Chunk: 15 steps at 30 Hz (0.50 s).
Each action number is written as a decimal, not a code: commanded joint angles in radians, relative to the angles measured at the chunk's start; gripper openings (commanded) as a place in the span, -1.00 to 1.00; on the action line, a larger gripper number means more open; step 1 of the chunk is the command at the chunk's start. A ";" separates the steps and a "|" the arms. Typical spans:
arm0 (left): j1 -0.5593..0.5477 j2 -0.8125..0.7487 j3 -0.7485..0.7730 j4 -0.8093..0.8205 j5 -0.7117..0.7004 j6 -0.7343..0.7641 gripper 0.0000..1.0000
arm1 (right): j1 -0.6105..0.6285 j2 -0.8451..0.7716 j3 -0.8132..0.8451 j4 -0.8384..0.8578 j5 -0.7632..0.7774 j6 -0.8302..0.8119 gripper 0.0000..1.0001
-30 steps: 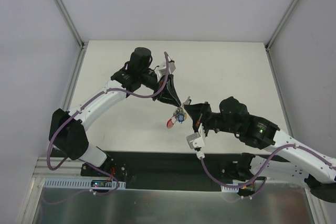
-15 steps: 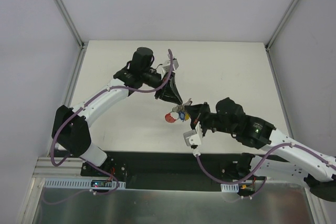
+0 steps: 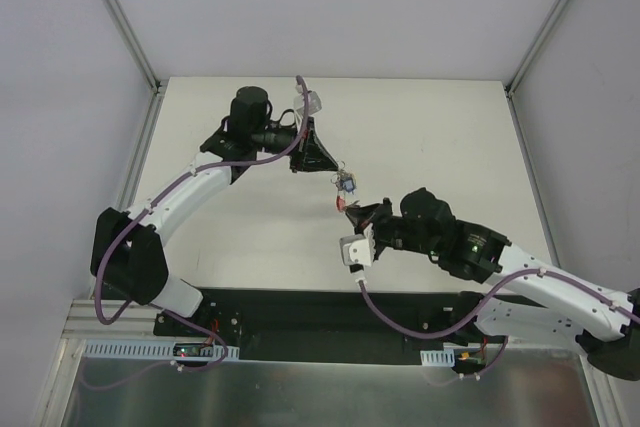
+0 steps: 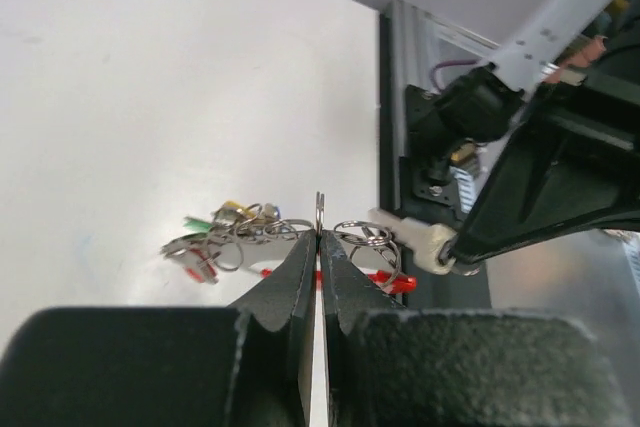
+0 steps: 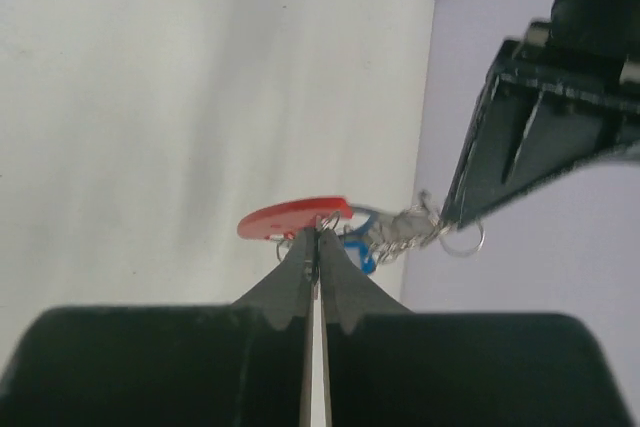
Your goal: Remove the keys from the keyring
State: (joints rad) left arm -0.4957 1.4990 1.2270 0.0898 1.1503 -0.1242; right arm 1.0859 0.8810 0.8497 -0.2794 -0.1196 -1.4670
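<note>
From where I stand, the two arms have drawn apart in the last second. The left gripper (image 3: pixel 333 173) has swung up toward the far side of the white tabletop (image 3: pixel 440 137), while the right gripper (image 3: pixel 352 209) sits lower, nearer the bases. The bunch of small silvery metal keys with coloured plastic heads (image 3: pixel 347 185) hung slack below the two tips a moment ago. Now it is strung out between them, clear of the tabletop.

Up close, the left gripper's jaws are pressed together on the thin silvery metal keyring (image 4: pixel 320 209), seen edge-on just above its tips, with green and yellow heads dangling to one side. The right gripper is likewise pinched tight, on a thin silvery key (image 5: pixel 292 218). A blue head and loops of wire trail from it toward the other arm.

To my eye this is a pull meant to work the silvery key off the keyring. No key looks free yet; everything is linked together.
</note>
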 commanded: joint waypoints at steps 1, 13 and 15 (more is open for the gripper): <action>0.083 -0.094 -0.079 0.047 -0.216 -0.019 -1.00 | -0.049 -0.021 -0.005 0.111 0.060 0.288 -0.99; 0.213 -0.108 -0.219 -0.077 -0.768 -0.003 -1.00 | -0.302 0.148 0.114 -0.020 0.460 1.069 -0.98; 0.212 -0.118 -0.227 -0.106 -0.814 0.005 -1.00 | -0.401 0.162 0.115 -0.061 0.434 1.148 -0.98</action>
State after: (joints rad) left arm -0.2840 1.4189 0.9974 0.0132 0.4961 -0.1295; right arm 0.8162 1.0435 0.9104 -0.2932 0.2466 -0.6258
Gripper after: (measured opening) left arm 0.005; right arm 0.017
